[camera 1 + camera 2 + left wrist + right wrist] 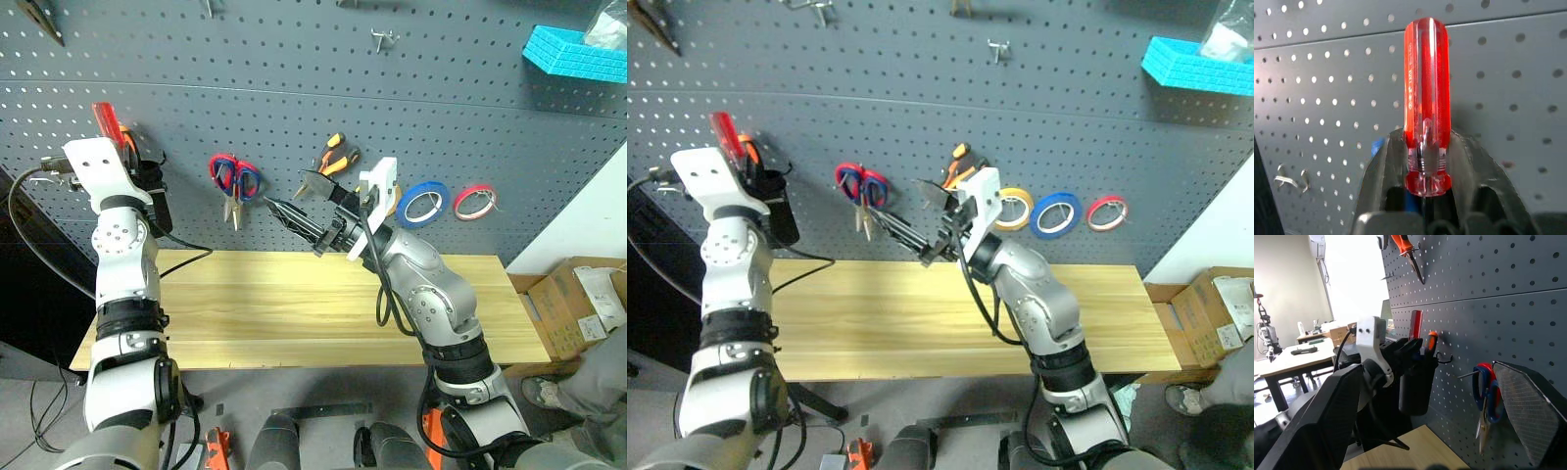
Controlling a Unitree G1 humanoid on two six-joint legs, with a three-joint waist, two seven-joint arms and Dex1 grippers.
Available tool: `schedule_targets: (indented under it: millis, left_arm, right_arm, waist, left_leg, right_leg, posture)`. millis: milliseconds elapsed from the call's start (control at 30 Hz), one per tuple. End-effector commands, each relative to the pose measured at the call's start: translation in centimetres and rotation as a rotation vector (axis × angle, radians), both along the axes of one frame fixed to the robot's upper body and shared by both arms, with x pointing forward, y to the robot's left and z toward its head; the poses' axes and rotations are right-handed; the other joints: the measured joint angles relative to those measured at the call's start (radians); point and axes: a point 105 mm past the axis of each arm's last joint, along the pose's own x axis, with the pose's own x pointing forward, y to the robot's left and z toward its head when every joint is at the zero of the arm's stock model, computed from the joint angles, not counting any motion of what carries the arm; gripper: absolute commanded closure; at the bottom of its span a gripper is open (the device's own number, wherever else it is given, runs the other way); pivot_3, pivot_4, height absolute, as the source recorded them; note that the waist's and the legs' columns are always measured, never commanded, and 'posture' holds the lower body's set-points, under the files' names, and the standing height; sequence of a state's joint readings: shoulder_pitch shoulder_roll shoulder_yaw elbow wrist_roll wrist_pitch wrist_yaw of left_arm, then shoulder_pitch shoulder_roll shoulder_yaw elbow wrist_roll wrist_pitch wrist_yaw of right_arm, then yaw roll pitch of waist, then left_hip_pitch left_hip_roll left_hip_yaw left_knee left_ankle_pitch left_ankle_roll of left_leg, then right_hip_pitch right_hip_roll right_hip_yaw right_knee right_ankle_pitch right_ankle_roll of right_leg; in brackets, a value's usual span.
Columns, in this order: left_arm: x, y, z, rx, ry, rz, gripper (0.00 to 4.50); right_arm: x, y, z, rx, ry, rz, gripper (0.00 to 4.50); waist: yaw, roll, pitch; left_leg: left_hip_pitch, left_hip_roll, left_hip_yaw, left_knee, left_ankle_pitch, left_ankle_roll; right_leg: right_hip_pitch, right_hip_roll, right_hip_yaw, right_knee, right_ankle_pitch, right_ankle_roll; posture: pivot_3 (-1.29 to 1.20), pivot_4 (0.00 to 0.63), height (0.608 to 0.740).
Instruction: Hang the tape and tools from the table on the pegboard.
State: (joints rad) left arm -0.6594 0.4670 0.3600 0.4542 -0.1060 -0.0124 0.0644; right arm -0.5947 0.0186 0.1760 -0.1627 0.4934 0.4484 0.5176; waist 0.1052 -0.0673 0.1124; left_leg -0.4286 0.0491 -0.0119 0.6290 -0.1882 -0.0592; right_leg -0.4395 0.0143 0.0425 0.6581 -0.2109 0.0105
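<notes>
Left gripper (pixel 1426 161) lowering the red-handled screwdriver (pixel 1426 98) into a black holder cup (pixel 152 201) on the pegboard (pixel 294 98).

The left gripper's fingers (pixel 1386 166) flank the lower handle of the screwdriver, which stands upright; whether they clamp it or have begun to slacken, I cannot tell. An orange-handled tool (pixel 1432 340) already sits in the same cup, near the pegboard's left edge. The right gripper (pixel 294 201) hangs with jaws spread wide and empty, near the dark-blue-handled scissors (pixel 235 186) and pliers (pixel 328 162); the blue tape (pixel 423 204) hangs further right, and the table (pixel 294 313) is bare. The risk as I judge it: letting go before the shaft is seated could tip the screwdriver out, or jostle its neighbour loose.
</notes>
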Motion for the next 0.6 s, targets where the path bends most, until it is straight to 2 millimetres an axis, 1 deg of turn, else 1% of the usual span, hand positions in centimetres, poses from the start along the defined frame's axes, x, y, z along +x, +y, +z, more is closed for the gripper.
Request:
schedule_targets:
  millis: [33,67,100,200,233,300,333,400,467,500,533,567,600]
  left_arm:
    - [-0.8,-0.5,1.2,-0.023,-0.047,-0.007,1.97]
    - [-0.9,-0.6,1.3,-0.025,-0.047,-0.006,1.67]
    - [-1.0,-0.6,1.4,-0.024,-0.047,-0.004,1.26]
    - [-1.3,-0.7,1.8,-0.026,-0.051,-0.001,0.24]
    - [-1.4,-0.7,1.9,-0.027,-0.05,0.0,0.03]
    - [-1.6,-1.0,1.9,-0.03,-0.046,-0.014,0.03]
    - [-1.7,-1.3,1.9,-0.026,-0.039,-0.024,0.03]
    - [-2.1,-2.0,2.0,-0.009,-0.035,-0.047,0.03]
    - [-2.6,-3.3,2.0,0.014,-0.025,-0.083,0.03]
    - [-2.8,-4.6,1.8,0.017,-0.015,-0.127,0.03]
    - [-2.9,-5.3,1.6,0.017,-0.006,-0.158,0.03]
    - [-3.1,-6.6,1.0,0.014,0.015,-0.21,0.03]
    - [-3.2,-7.4,0.6,0.01,0.031,-0.245,0.03]
  right_arm:
    - [-0.4,-0.4,1.3,0.03,-0.042,-0.005,0.0]
    - [-0.4,-0.4,1.3,0.029,-0.042,-0.005,0.0]
    - [-0.3,-0.4,1.3,0.028,-0.043,-0.004,0.0]
    - [-0.2,-0.3,1.3,0.027,-0.043,-0.002,0.0]
    - [-0.2,-0.3,1.3,0.026,-0.044,-0.002,0.0]
    - [-0.2,-0.2,1.3,0.024,-0.045,-0.002,0.0]
    - [-0.2,-0.2,1.2,0.023,-0.047,-0.002,0.0]
    - [-0.3,-0.2,1.2,0.016,-0.053,-0.004,0.0]
    - [-0.4,-0.4,1.0,-0.004,-0.067,-0.012,0.0]
    - [-0.5,-0.7,0.7,-0.022,-0.076,-0.021,0.0]
    - [-0.6,-0.9,0.5,-0.036,-0.081,-0.026,0.0]
    - [-0.6,-1.3,-0.2,-0.067,-0.081,-0.05,0.0]
    - [-0.6,-1.6,-0.7,-0.089,-0.079,-0.067,0.0]
  waist:
    - [0.0,0.0,0.0]
    - [0.0,0.0,0.0]
    - [0.0,0.0,0.0]
    - [0.0,0.0,0.0]
    - [0.0,0.0,0.0]
    - [-0.001,0.0,-0.001]
    - [-0.001,0.0,-0.001]
    - [-0.001,0.0,-0.002]
    - [0.0,0.001,-0.002]
    - [0.001,0.0,-0.002]
    - [0.003,0.001,-0.004]
    - [0.004,0.001,-0.006]
    - [0.005,0.001,-0.007]
  left_leg:
    - [0.001,0.0,0.0,0.0,0.0,0.0]
    - [0.002,0.0,0.0,0.0,0.0,0.0]
    - [0.003,0.0,-0.001,0.0,0.001,0.001]
    - [0.006,0.0,-0.001,0.0,0.002,0.003]
    - [0.01,0.0,0.0,0.0,0.002,0.003]
    - [0.017,0.001,0.0,0.0,0.002,0.003]
    - [0.021,0.001,0.0,-0.001,0.002,0.002]
    - [0.023,0.001,0.001,-0.001,0.002,0.002]
    - [0.024,0.001,0.003,-0.001,0.002,0.002]
    - [0.023,0.001,0.003,-0.001,0.002,0.002]
    - [0.023,0.001,0.004,-0.001,0.002,0.002]
    - [0.023,0.001,0.004,-0.001,0.002,0.002]
    - [0.022,0.001,0.005,0.0,0.002,0.003]
  right_leg:
    - [0.001,0.0,0.0,0.001,0.0,0.0]
    - [0.001,0.001,0.0,0.002,0.0,0.0]
    - [0.002,0.001,0.0,0.002,0.0,0.0]
    - [0.004,0.001,0.0,0.003,-0.001,0.001]
    - [0.008,0.001,0.0,0.003,-0.002,0.002]
    - [0.015,0.001,-0.001,0.002,-0.002,0.002]
    - [0.019,0.001,-0.001,0.001,-0.005,-0.003]
    - [0.021,0.0,-0.001,0.0,-0.006,-0.004]
    - [0.021,-0.001,0.0,0.001,-0.006,-0.004]
    - [0.021,-0.001,0.0,0.001,-0.006,-0.004]
    - [0.021,-0.001,0.0,0.0,-0.006,-0.005]
    - [0.021,-0.001,0.0,0.0,-0.006,-0.005]
    - [0.021,-0.002,0.0,0.0,-0.007,-0.005]
  posture:
    - [0.22,0.042,0.74]
    - [0.23,0.042,0.74]
    - [0.23,0.042,0.74]
    - [0.23,0.041,0.74]
    - [0.23,0.041,0.74]
    - [0.23,0.04,0.74]
    - [0.23,0.04,0.74]
    - [0.23,0.039,0.74]
    - [0.23,0.039,0.74]
    - [0.23,0.039,0.74]
    - [0.23,0.038,0.74]
    - [0.23,0.037,0.74]
    - [0.23,0.037,0.74]
